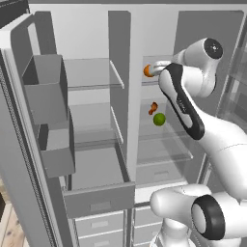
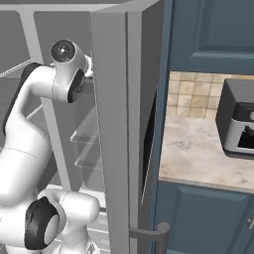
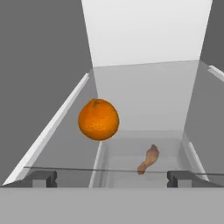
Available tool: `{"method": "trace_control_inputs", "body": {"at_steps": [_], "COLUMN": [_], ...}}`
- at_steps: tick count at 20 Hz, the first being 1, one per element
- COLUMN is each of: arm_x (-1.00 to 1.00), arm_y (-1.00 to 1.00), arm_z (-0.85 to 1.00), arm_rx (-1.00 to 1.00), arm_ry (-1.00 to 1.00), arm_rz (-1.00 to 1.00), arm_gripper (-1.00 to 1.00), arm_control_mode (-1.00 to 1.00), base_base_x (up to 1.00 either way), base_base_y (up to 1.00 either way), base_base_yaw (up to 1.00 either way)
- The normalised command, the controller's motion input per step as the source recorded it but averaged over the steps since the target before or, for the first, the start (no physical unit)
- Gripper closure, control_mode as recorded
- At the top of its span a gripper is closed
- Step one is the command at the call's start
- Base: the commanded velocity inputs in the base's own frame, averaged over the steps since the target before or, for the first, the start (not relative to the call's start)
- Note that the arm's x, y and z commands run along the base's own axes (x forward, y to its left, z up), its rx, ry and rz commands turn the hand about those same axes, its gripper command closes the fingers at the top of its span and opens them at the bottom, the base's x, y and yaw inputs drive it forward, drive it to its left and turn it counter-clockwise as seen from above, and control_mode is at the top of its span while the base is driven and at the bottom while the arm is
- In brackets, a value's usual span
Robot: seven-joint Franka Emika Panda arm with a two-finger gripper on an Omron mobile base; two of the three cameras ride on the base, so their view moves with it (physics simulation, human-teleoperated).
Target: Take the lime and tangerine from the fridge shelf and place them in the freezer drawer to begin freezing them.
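The tangerine [image 1: 147, 71] rests on the upper glass shelf of the fridge's right compartment. In the hand view the tangerine [image 3: 98, 119] sits just ahead and left of centre. My gripper [image 3: 111, 179] is open, fingers spread wide at the shelf's front edge, with nothing between them. One shelf lower lies the green lime [image 1: 159, 119]. The freezer drawer [image 1: 99, 198] is pulled out at the lower left, dark grey with a flat front.
An orange-red lumpy item [image 1: 153, 108] lies just behind the lime, seen through the glass as the lumpy item [image 3: 148, 159]. Grey door bins [image 1: 46, 87] hang on the open left door. A centre divider [image 1: 119, 96] splits the fridge. A counter [image 2: 198, 154] carries an appliance [image 2: 238, 121].
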Motion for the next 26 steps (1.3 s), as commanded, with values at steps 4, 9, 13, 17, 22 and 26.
{"method": "trace_control_inputs", "body": {"at_steps": [4,9,13,17,22,26], "arm_x": [0.57,0.57,0.50,0.50,0.55,0.24], "arm_y": [0.01,0.04,0.07,0.10,0.14,0.05], "arm_z": [-0.01,-0.02,-0.06,-0.32,-0.26,-0.22], "arm_rx": [0.00,0.00,0.00,0.00,0.00,0.00], "arm_ry": [0.14,0.13,0.06,0.02,0.00,0.00], "arm_rz": [0.00,0.00,0.00,0.01,0.02,0.05], "arm_gripper": [-1.00,-1.00,-1.00,-1.00,-1.00,-1.00], "arm_control_mode": [-1.00,-1.00,-1.00,-1.00,-1.00,-1.00], "base_base_x": [0.00,0.00,0.00,0.00,0.00,0.00], "base_base_y": [0.00,0.00,0.00,0.00,0.00,0.00], "base_base_yaw": [0.00,0.00,0.00,0.00,0.00,0.00]}}
